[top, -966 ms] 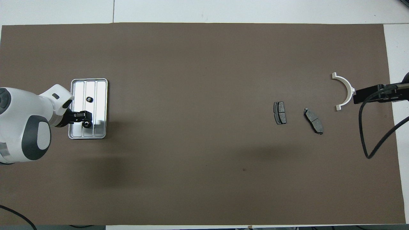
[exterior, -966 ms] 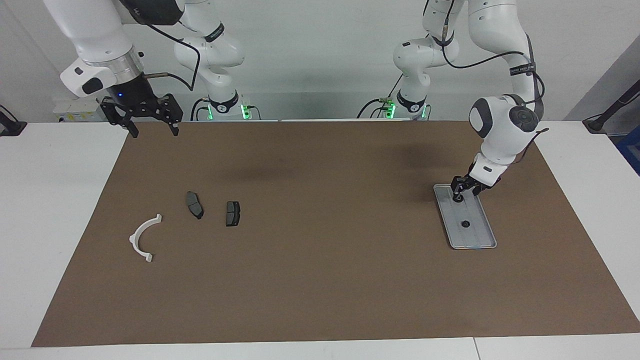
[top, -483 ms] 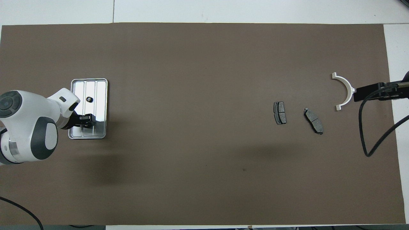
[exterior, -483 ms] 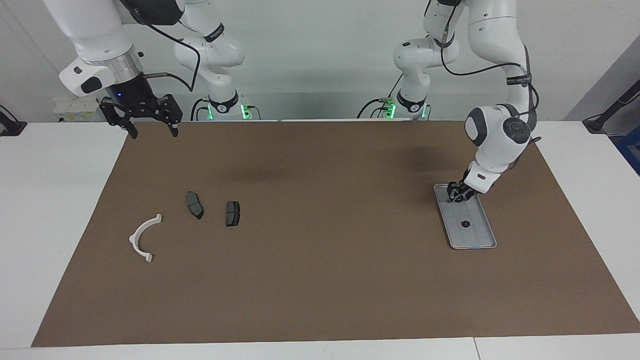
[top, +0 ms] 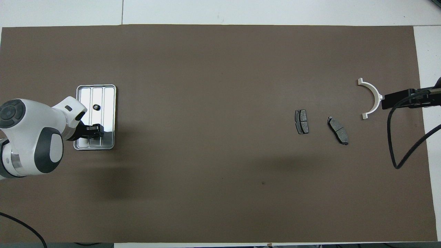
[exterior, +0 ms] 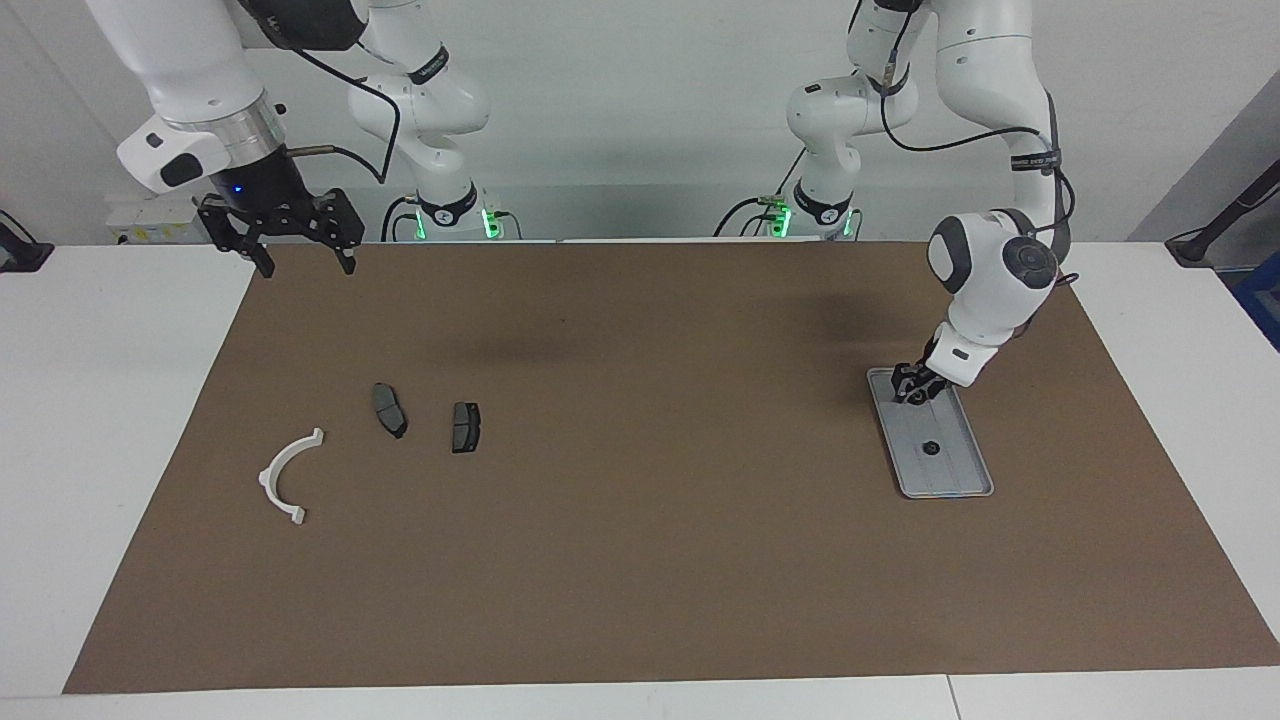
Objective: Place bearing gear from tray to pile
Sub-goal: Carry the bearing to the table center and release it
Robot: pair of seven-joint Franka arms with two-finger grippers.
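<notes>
**Left jaws low over the tray's near end, one gear in plain sight**

Jaws of the left gripper [exterior: 915, 389] point down at the end of the tray [exterior: 962, 478] nearer to the robots, low over its floor; whether they are wide, narrow or clamped on anything cannot be told. In the overhead view the same gripper [top: 93, 131] covers that end of the tray [top: 109, 90], and nothing can be made out between its tips. One small dark bearing gear [exterior: 930, 447] lies on the tray's floor, farther from the robots than the gripper and apart from it; from above the gear [top: 96, 107] sits on the middle rib lane.

Well apart from the tray, toward the right arm's end of the brown mat [exterior: 640, 560] on the worktop, lies the pile: a white arc bracket [exterior: 283, 476] and two dark brake pads [exterior: 390, 409] [exterior: 465, 427], none touching another.

Jaws of the right gripper [exterior: 300, 255] stand wide and hold nothing; that arm waits, raised over the middle of the mat's right edge.
</notes>
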